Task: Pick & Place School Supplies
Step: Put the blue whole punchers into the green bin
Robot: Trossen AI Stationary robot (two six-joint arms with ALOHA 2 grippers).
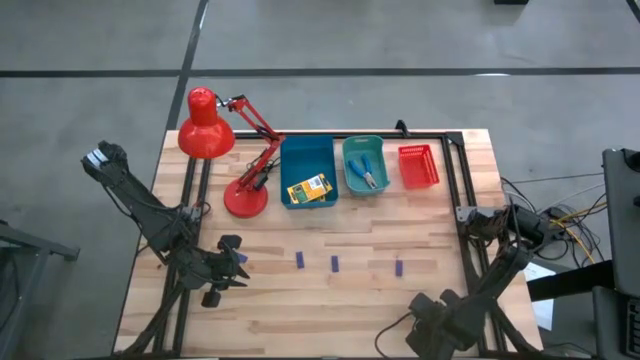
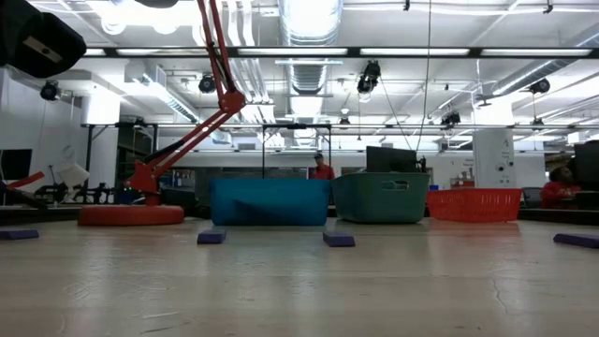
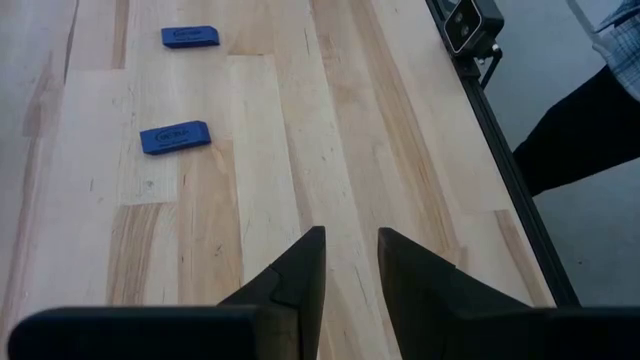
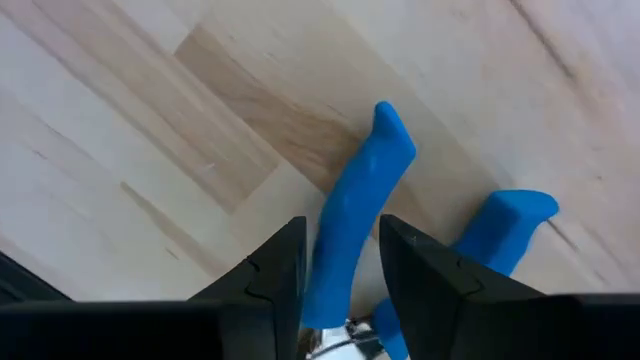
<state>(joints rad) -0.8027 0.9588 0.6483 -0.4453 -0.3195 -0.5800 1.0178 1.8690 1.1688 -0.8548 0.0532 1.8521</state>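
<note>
Four purple erasers lie flat in a row on the table; in the high view one is beside my mostly closed left gripper, the others further right. The left wrist view shows two of them ahead of the empty fingers. A yellow-and-green crayon box lies in the blue bin. A blue-handled tool lies in the teal bin. My right gripper, near the table's near edge, is partly open around another blue-handled tool. My right gripper has one blue handle of the tool between its two parted fingers, pointing down at the table from above. The handle runs along the fingers and sticks out past their tips; the second handle stands free beside them. Whether the tool touches the table, I cannot tell.
A red desk lamp stands at the far left, its base next to the blue bin. A red basket sits right of the teal bin. Black rails frame the table. A person's leg shows beyond the near edge.
</note>
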